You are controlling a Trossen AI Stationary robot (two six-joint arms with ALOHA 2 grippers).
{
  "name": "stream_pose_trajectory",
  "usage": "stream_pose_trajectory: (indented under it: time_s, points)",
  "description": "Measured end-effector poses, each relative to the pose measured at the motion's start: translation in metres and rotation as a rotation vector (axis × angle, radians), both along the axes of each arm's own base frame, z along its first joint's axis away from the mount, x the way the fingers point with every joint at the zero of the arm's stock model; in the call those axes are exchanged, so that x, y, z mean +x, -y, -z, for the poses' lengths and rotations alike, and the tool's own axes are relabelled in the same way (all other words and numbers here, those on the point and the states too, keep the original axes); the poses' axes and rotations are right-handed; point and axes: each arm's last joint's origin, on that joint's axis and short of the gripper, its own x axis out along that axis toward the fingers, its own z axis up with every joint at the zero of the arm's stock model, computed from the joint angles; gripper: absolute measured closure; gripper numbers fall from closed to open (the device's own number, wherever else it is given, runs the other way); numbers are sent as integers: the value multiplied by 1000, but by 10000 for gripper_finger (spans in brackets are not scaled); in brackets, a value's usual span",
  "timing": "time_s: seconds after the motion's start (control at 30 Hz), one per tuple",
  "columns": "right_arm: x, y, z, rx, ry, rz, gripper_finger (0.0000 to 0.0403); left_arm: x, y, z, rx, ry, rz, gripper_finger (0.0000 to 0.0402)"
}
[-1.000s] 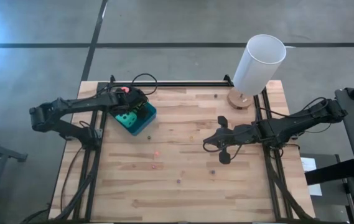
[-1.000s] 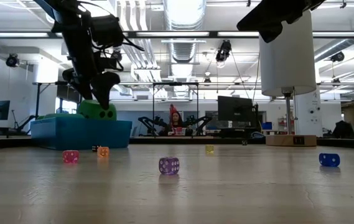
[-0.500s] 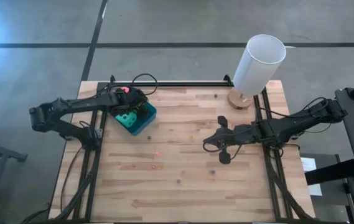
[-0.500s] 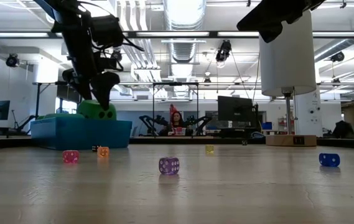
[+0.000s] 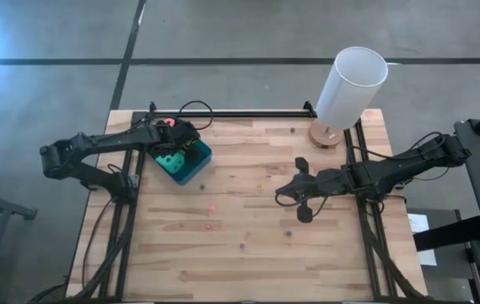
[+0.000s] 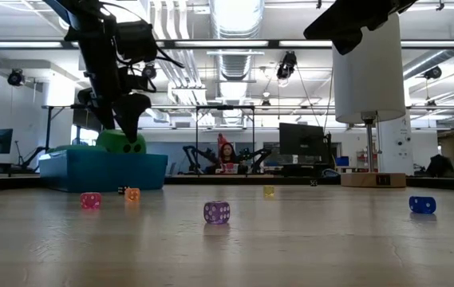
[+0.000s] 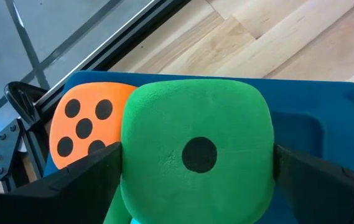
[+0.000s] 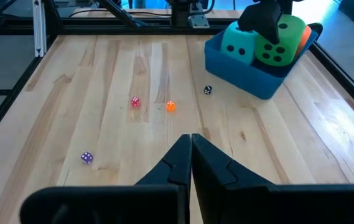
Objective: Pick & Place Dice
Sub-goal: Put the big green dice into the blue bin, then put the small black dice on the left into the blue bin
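Observation:
The blue tray [image 8: 251,78] stands at the table's far left and holds a teal die [image 8: 237,42], a green die [image 8: 276,50] and an orange die [image 7: 86,124]. My left gripper [image 7: 195,186] hangs open over the tray. Its fingers stand on either side of the green die [image 7: 195,162], which rests on the other dice with a one-pip face toward the wrist camera. In the low view that die [image 6: 121,142] pokes above the tray wall [image 6: 103,170]. My right gripper [image 8: 191,146] waits shut above the table's right middle [image 5: 280,196]. My left gripper has a finger [image 7: 89,177] close on each of two opposite sides of the green die, coming down at a slant from above. I cannot tell whether either finger touches it. The die sits in the tray.
Small hard dice lie scattered on the wood: pink [image 6: 90,200], orange [image 6: 132,194], purple [image 6: 216,211], yellow [image 6: 268,190], blue [image 6: 422,204] and a black one [image 8: 207,89] beside the tray. A white cylinder lamp [image 5: 351,84] stands at the far right.
The green die under my left gripper has sunk a little into the tray. Both arms have kept still.

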Motion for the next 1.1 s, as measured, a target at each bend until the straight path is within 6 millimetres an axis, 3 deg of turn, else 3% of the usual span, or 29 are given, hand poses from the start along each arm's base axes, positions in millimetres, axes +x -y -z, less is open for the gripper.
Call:
stream_pose_trajectory:
  time_s: [0.6,0.8,0.93,1.1]
  points:
    - [0,0,0,0,0,0,394,-1,-2,-2,57,-22,-22,5]
    - [0,0,0,0,0,0,394,0,2,-3,-8,25,11,11]
    - [0,0,0,0,0,0,394,4,17,-8,-17,75,60,10]
    - [0,0,0,0,0,0,394,12,50,-17,-9,127,205,5]
